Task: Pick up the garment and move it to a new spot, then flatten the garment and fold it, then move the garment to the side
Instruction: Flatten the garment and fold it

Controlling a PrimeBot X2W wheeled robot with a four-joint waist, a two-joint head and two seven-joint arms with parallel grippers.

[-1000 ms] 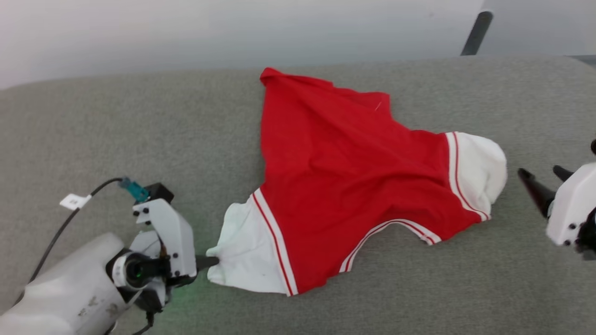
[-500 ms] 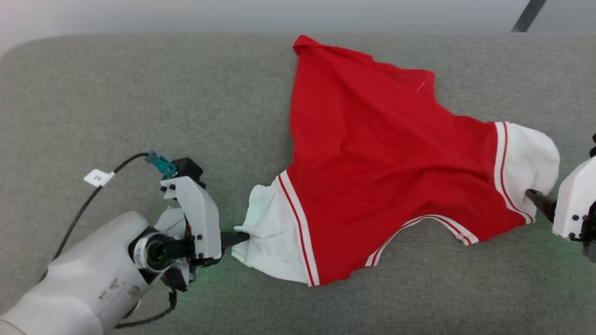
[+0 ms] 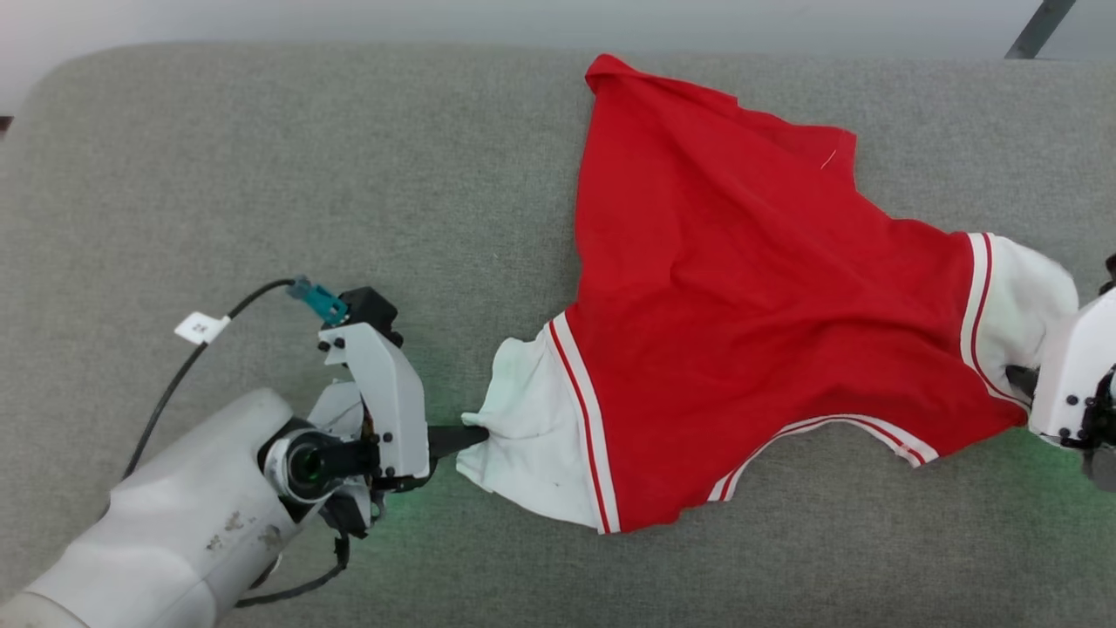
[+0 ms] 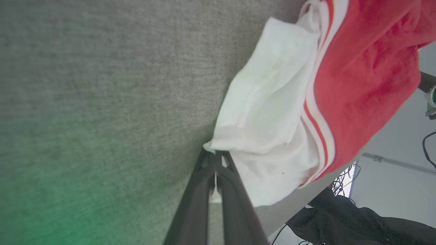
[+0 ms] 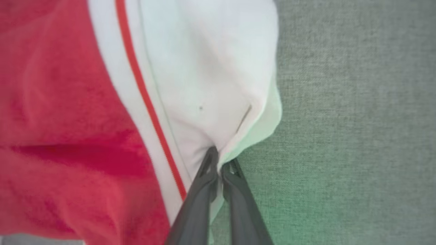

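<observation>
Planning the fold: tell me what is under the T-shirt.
The T-shirt lies on the grey cushion, which shows all round it. Whatever is beneath the fabric itself is covered.

Grey woven padded surface [image 3: 261, 174], rounded far-left corner, faint green tint nr its front edge. Beyond far edge: pale bg, dark slanted bar [image 3: 1037, 30] by far-right corner. Left wrist view, past the surface's edge: black fabric heap [image 4: 357, 221], thin cable tangle [image 4: 344, 178], wall conduit [image 4: 391, 162].
</observation>
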